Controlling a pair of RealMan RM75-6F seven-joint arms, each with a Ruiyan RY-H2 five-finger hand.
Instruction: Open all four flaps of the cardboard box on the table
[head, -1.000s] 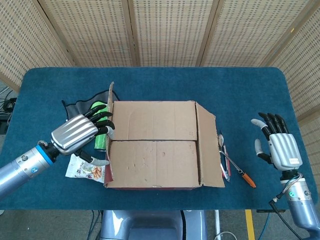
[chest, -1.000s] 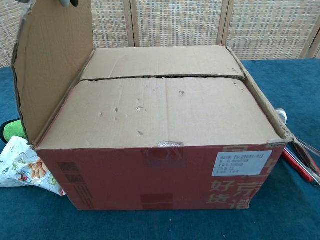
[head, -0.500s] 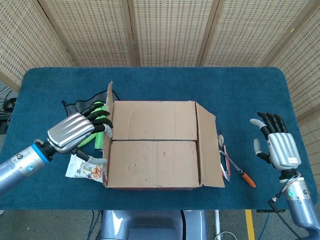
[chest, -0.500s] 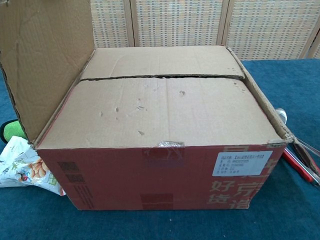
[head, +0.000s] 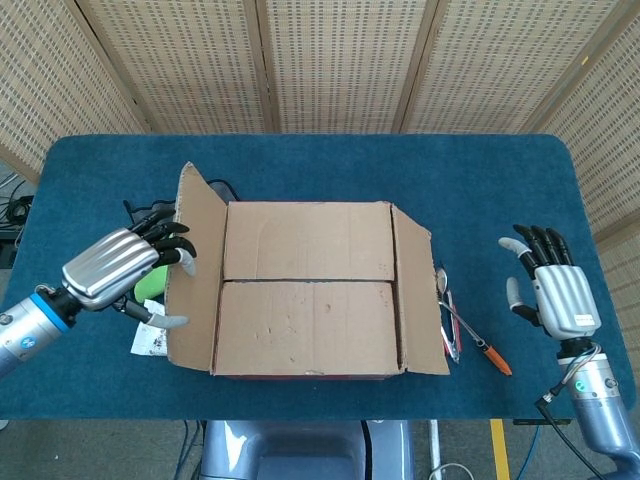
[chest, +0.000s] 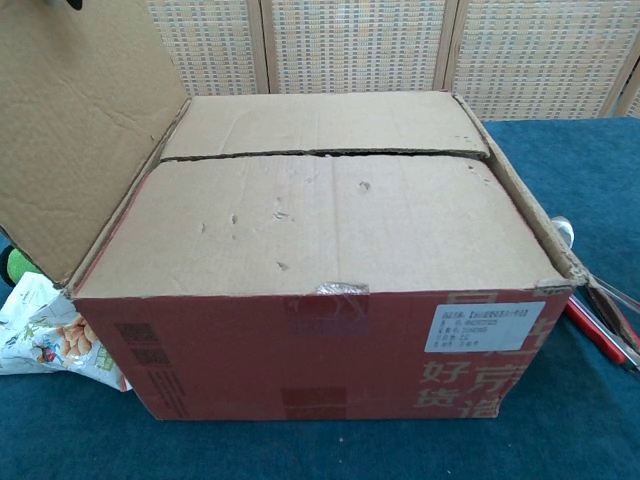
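Box (head: 310, 290) long axis left-right; left flap (head: 196, 268) tilted outward.

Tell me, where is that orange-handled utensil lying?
In the head view the utensil lies on the blue table right of the box, beside the tongs and short of the right hand.
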